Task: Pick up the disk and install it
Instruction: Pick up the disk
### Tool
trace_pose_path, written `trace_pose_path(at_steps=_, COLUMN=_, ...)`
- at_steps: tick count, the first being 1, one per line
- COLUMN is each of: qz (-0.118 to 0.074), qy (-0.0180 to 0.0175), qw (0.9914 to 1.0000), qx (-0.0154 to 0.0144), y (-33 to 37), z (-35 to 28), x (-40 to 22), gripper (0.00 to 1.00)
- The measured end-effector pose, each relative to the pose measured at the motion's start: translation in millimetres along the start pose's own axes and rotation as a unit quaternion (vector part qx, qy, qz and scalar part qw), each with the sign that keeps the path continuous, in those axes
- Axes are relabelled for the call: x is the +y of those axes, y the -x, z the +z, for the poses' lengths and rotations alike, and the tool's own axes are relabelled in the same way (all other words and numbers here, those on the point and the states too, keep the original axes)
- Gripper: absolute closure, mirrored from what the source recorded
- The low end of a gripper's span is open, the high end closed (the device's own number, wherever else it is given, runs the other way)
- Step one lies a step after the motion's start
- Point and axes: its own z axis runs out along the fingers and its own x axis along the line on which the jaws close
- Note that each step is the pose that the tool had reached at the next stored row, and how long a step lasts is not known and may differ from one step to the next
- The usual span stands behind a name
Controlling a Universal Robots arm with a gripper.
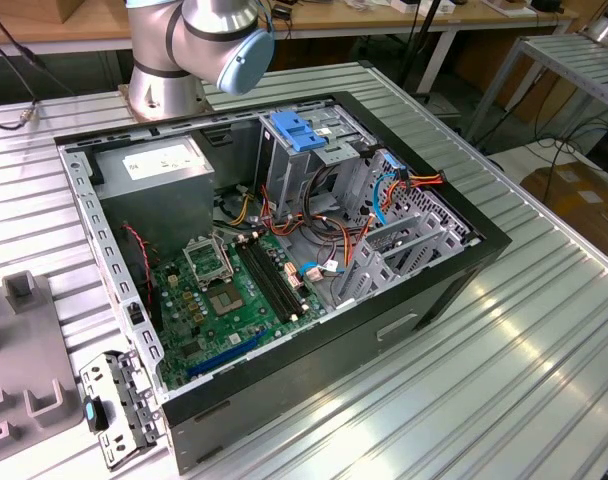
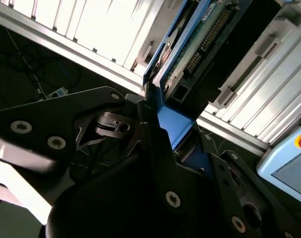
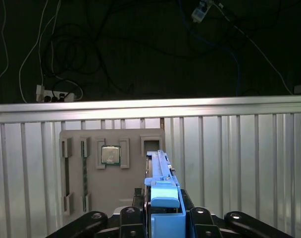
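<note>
1. Presently, gripper (image 3: pixel 164 214): black fingers (image 2: pixel 140 116) closed narrow on the disk (image 3: pixel 159 171), clamping its blue rail (image 3: pixel 165 198) from both sides; both wrist views agree.
2. Disk: held on edge between the jaws, and its green circuit board and connector pins (image 2: pixel 190 54) face the second wrist view. It points towards the grey tray (image 3: pixel 130 188). It is clear of the tray.
3. Tray: lies on the ribbed table (image 3: pixel 239 163) and carries a chip (image 3: pixel 110 154) in one pocket. In the exterior view it sits at the left (image 1: pixel 24 350), just beside the case (image 1: pixel 384 320).
4. Case: open on its side, with board, cables and metal cages exposed. No disk is seated in it.
5. Step in hand, judged: the pick-up. The grasp is made, the install not begun.
6. Install, judged: calls for a firm hold on the rail and the disk kept square, so that its rails line up with the bay among loose cables.
</note>
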Motion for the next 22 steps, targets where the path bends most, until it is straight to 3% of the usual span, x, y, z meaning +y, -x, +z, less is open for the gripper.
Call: trace_pose_path(at_steps=22, qz=0.0, qy=0.0, qw=1.0, qx=0.0, y=0.4, z=-18.7, x=-0.2, gripper=0.63)
